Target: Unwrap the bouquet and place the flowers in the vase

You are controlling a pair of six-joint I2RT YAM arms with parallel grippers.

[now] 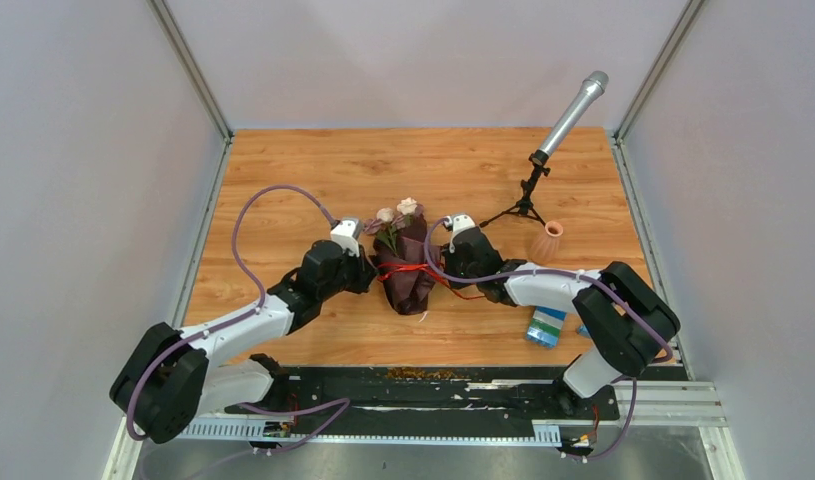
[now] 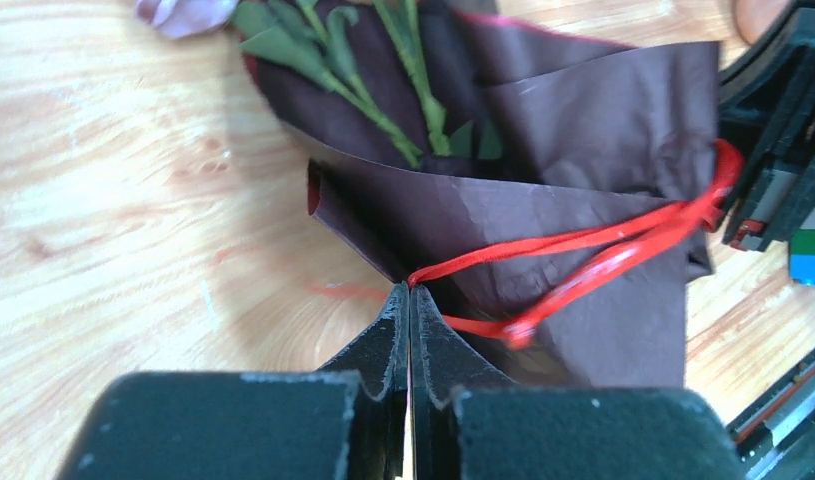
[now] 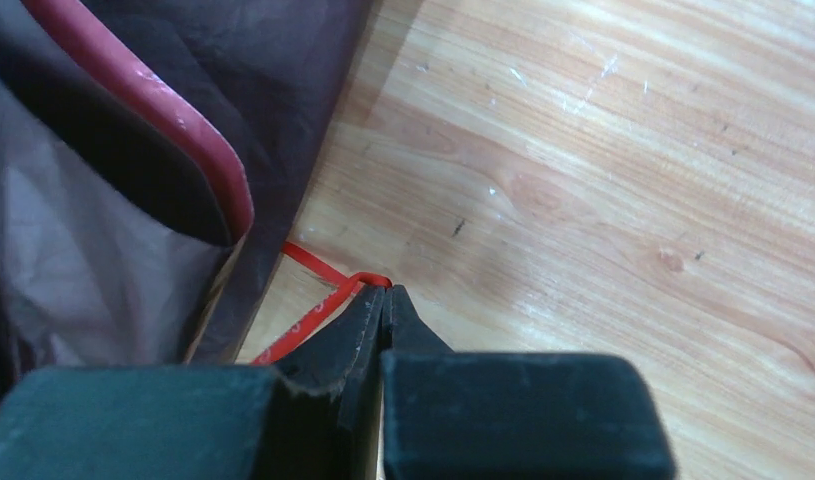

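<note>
While both arms' jaws are pinching shut on the red ribbon (image 2: 583, 238), you are risking cinching it tighter. Uneven pulling could be dragging the bouquet (image 1: 408, 270) sideways.

Wooden table (image 1: 313, 170) fills the middle of the top view, with a light grain and scuff marks. Upper right: we note a silver microphone (image 1: 575, 113) tilted on a small black tripod (image 1: 524, 205). Lower right: a toy-brick stack (image 1: 546, 326) in blue, green and white, partly hidden. Bottom centre — brown crumbs (image 1: 423, 373) where the table meets the black base plate (image 1: 363, 388). Grey walls (image 1: 83, 150) on three sides.
</note>
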